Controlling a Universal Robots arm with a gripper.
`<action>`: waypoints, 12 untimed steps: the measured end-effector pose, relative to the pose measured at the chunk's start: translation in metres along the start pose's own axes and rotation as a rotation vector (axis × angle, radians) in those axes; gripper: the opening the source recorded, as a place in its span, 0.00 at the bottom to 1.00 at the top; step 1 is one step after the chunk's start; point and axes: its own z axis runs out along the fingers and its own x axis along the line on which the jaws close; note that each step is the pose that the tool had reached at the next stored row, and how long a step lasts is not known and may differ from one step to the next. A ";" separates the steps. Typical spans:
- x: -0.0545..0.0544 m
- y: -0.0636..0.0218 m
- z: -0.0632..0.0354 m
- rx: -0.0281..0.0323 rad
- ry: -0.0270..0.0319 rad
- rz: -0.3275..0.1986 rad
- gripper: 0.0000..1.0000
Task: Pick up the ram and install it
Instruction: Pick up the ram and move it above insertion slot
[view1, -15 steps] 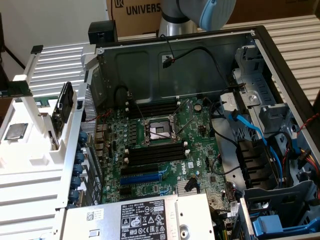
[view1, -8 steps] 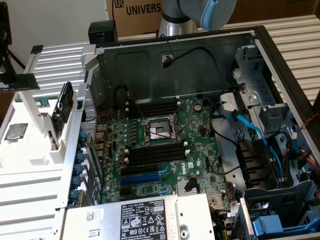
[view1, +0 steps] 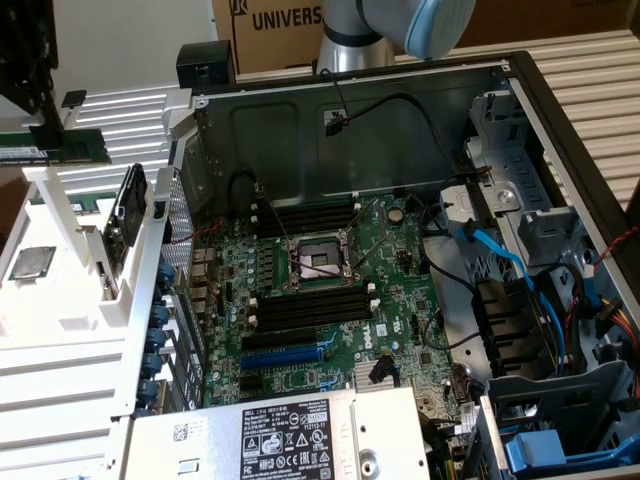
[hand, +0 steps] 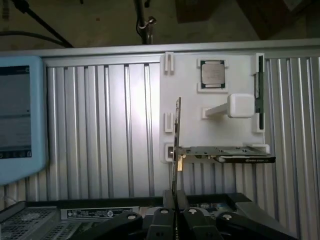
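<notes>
The ram (view1: 75, 148) is a thin green stick held level above the white parts holder (view1: 70, 330), at the exterior view's left, outside the computer case. My gripper (view1: 45, 138) is shut on it near its middle. In the wrist view the ram (hand: 177, 140) shows edge-on, reaching out from between the black fingertips of my gripper (hand: 175, 200) over the holder (hand: 190, 90). The black memory slots (view1: 310, 305) lie on the motherboard (view1: 400, 300) inside the open case, beside the processor socket (view1: 318, 262). A second bank of slots (view1: 310, 215) lies on the socket's far side.
On the white holder sit a processor chip (hand: 213, 73) and a graphics card (hand: 225, 157) standing on edge. A blue expansion slot (view1: 285, 357) and the power supply (view1: 290, 435) lie at the near side of the case. Cables and drive cages (view1: 540, 300) crowd the exterior view's right.
</notes>
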 end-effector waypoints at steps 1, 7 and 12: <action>0.000 -0.0038 -0.0022 -0.0007 0.0002 0.000 0.13; 0.000 -0.0210 -0.0113 -0.0008 -0.0009 0.000 0.13; 0.000 -0.0339 -0.0135 -0.0001 -0.0012 0.000 0.13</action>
